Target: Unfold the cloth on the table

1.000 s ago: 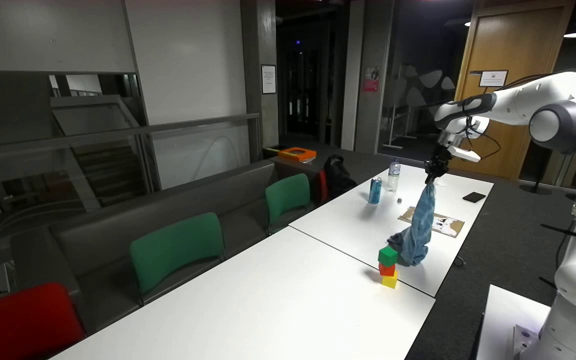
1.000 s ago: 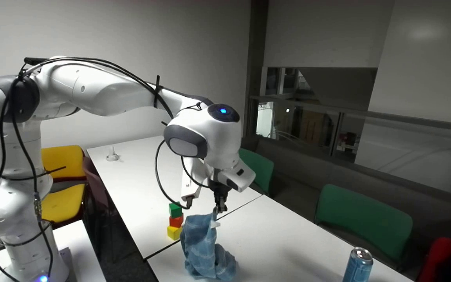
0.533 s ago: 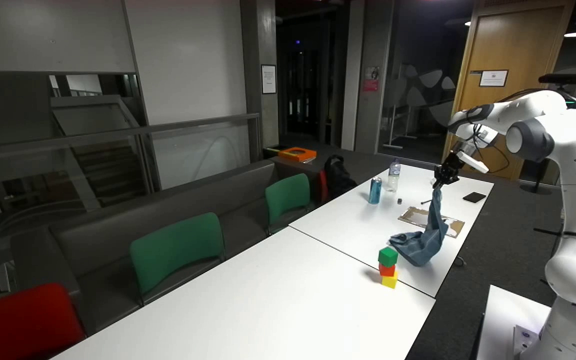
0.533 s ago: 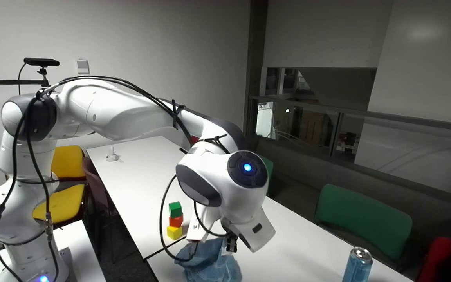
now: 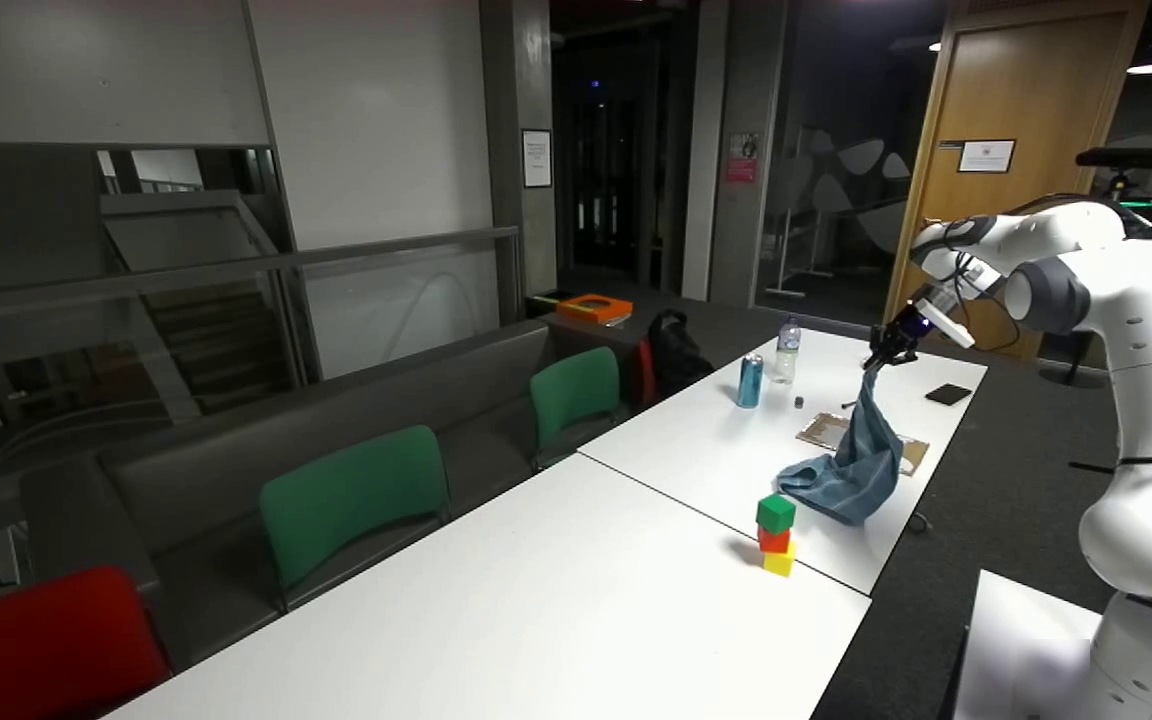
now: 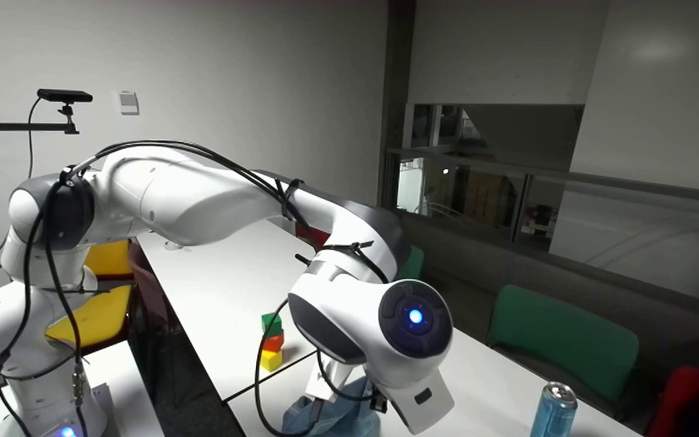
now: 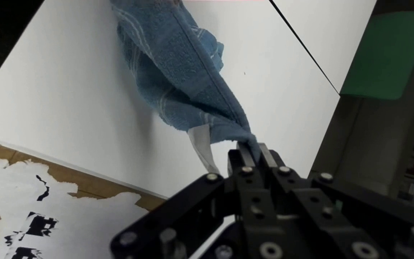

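Observation:
The blue cloth (image 5: 854, 478) shows in both exterior views (image 6: 349, 419) and in the wrist view (image 7: 189, 68). Its lower part lies in folds on the white table (image 5: 536, 570), and one corner is pulled up to my gripper. My gripper (image 7: 253, 148) is shut on that corner, above the table, with a thin layer of cloth between the fingertips. A white label hangs from the cloth beside the jaws. In an exterior view my gripper (image 5: 872, 364) is at the top of the raised cloth. In an exterior view (image 6: 378, 402) the wrist hides most of the gripper and cloth.
A stack of green, red and yellow blocks (image 5: 776, 535) stands close to the cloth. A torn cardboard piece (image 5: 911, 455) lies partly behind the cloth. A blue can (image 5: 750, 382), a bottle (image 5: 787, 352) and a black phone (image 5: 948, 394) are farther along the table. Table edge nearby.
The arm has come lower and moved away from the block stack, taking the held corner along. The cloth has gone from hanging narrow and steep to slanting, with more of it spread on the table.

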